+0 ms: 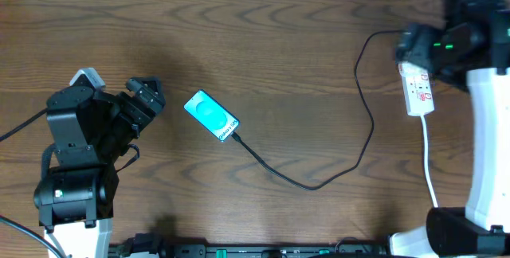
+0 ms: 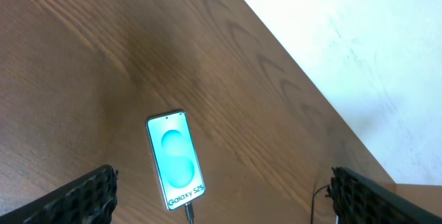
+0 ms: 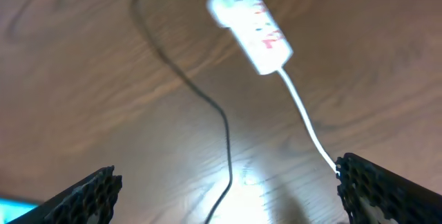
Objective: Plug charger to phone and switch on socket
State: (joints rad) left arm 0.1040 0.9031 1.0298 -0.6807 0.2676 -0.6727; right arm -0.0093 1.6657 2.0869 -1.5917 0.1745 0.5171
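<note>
Presently the phone (image 1: 211, 115) lay face up, screen lit, on the wooden counter (image 1: 279, 51). The black charger cable (image 1: 319, 185) met its lower end and looped off to the white socket (image 1: 418, 91), well to the phone's right and partly under the right arm. Left fingers (image 2: 83, 200) stood wide open and empty, near the phone but apart. Right fingers (image 3: 387, 189) were open too, above the socket, gripping nothing.
</note>
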